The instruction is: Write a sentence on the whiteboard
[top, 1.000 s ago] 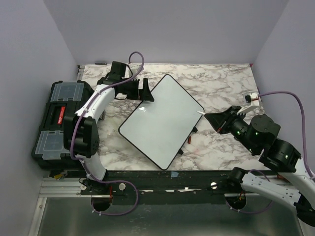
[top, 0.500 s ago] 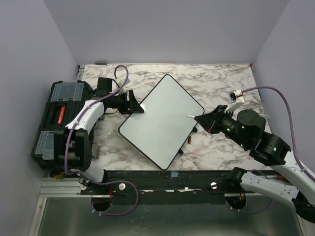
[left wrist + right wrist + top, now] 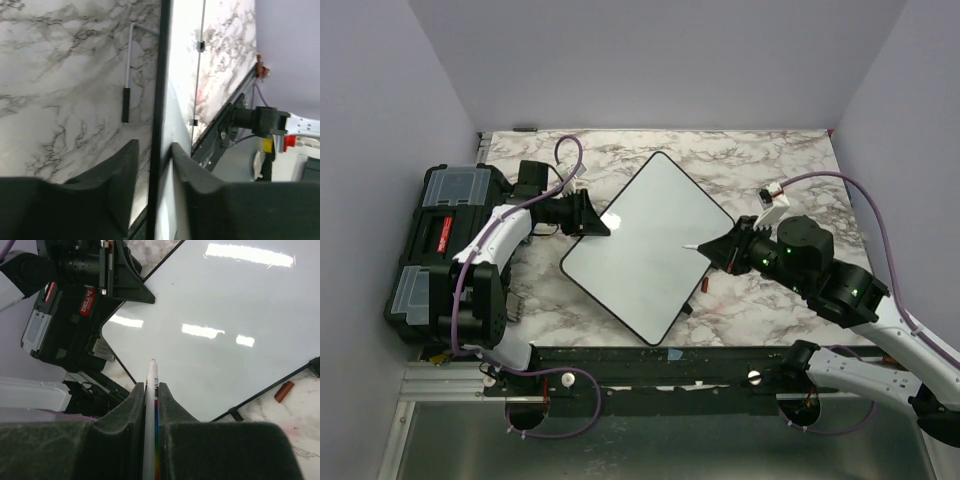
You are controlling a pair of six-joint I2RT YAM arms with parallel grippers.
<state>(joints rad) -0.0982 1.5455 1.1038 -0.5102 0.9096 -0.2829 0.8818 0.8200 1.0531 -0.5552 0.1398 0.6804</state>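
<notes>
Whiteboard (image 3: 645, 245) stands propped at a slant, corner-on, right of the black toolbox (image 3: 435, 240). My left gripper (image 3: 596, 221) straddles its toolbox-side edge, jaws slightly apart. My right gripper (image 3: 713, 247) is clamped on a marker (image 3: 151, 385), tip over the board's side away from the toolbox.

The whiteboard (image 3: 645, 245) is white with a black frame, the table (image 3: 770, 165) grey-veined white marble, the toolbox (image 3: 420, 248) black, the marker (image 3: 151, 387) white with a rainbow stripe.

The whiteboard (image 3: 645, 255), glossy white with a thin black frame and rounded corners, stands tilted on its stand in the middle of the worktop (image 3: 770, 170), turned diamond-wise, one corner toward the far edge.
</notes>
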